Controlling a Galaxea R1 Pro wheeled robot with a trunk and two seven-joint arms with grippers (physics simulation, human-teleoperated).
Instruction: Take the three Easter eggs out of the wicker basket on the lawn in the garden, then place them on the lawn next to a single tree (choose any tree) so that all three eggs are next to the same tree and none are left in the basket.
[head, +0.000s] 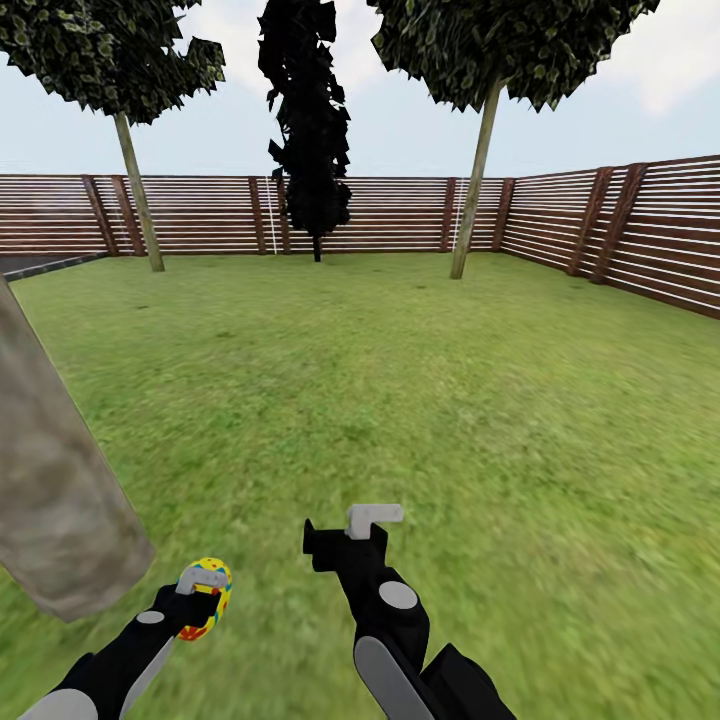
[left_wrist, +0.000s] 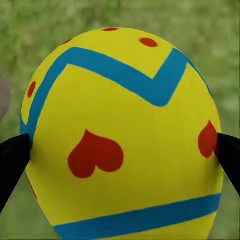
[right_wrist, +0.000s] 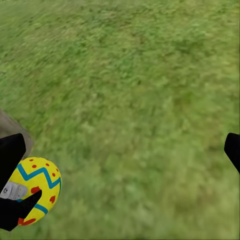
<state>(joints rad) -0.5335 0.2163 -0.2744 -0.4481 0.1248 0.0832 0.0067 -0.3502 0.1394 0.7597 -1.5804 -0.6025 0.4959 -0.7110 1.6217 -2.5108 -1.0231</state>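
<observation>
My left gripper (head: 203, 590) is clenched on 1 yellow Easter egg with blue zigzags and red hearts (head: 207, 597), beside the thick grey-brown tree trunk (head: 55, 480). Its smooth, rounded shell looks slippery; pinching its widest middle suits. My right gripper (head: 372, 517) hangs released.

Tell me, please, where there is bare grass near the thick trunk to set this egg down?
Open lawn runs from the trunk right and ahead to the fence, with three trees at its far end. The patch just right of the trunk's base, under the egg in the left gripper, is free. The right gripper crowds the near middle.
</observation>
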